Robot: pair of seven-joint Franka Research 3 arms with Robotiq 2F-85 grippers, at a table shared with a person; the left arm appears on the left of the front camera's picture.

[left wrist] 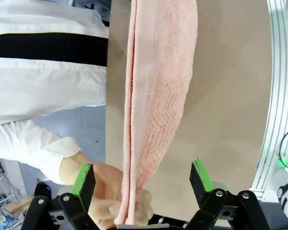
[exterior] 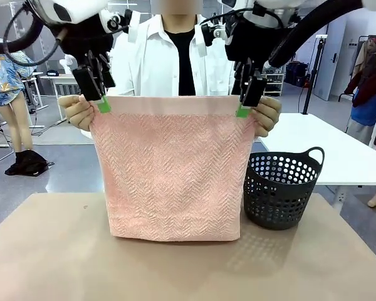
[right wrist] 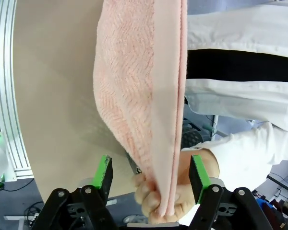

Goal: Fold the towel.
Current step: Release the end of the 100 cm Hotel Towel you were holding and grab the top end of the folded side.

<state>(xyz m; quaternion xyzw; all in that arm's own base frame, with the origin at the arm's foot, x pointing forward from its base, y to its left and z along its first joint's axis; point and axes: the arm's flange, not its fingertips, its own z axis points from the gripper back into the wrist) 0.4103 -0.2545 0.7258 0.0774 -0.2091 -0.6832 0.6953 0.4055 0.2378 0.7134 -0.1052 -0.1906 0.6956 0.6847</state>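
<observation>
A person across the table holds the salmon-pink towel (exterior: 172, 169) up by its two top corners, one hand (exterior: 78, 111) at picture left and the other hand (exterior: 267, 116) at picture right. It hangs doubled, paler band along the top, lower edge at the table. My left gripper (exterior: 100, 101) stands open at the towel's top left corner; in the left wrist view the towel (left wrist: 158, 86) runs between the green pads (left wrist: 84, 178) of this gripper (left wrist: 142, 179). My right gripper (exterior: 244, 105) is open at the top right corner, the towel (right wrist: 139, 81) between its pads (right wrist: 104, 172).
A dark perforated basket (exterior: 282, 188) with handles stands on the tan table (exterior: 50, 251) just right of the towel. A white table (exterior: 344, 157) lies behind it at the right. The person's torso is close behind the towel.
</observation>
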